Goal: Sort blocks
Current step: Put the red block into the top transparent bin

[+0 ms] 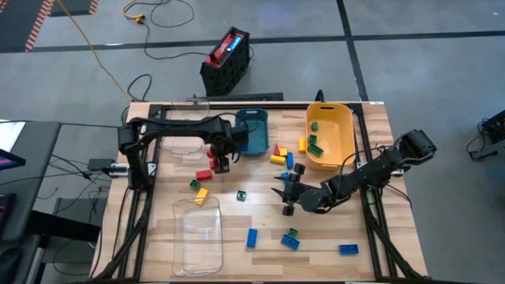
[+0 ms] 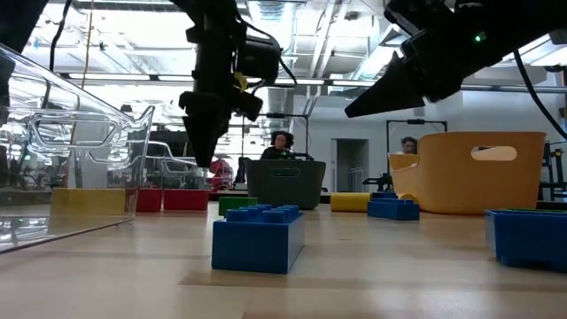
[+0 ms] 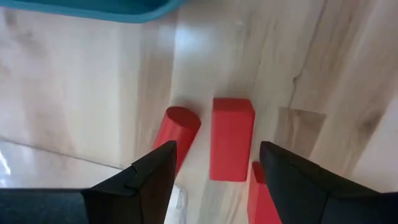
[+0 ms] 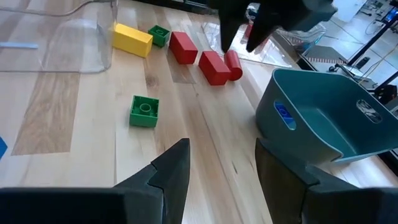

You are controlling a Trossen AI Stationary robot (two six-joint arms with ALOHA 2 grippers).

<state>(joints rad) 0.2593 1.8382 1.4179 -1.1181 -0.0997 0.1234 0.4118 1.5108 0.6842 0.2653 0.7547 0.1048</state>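
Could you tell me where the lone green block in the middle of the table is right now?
In the high view the green block lies mid-table, between the clear tray on the left and the right gripper.

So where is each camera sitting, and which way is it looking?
High view: above the table, looking down; both arms, left gripper and right gripper open.
Low view: at tabletop height, looking across past a blue block; arms hang in from above.
Left wrist view: behind its own fingers, over a red block.
Right wrist view: behind its own fingers, facing the teal bin.
Both wrist views share the red blocks.
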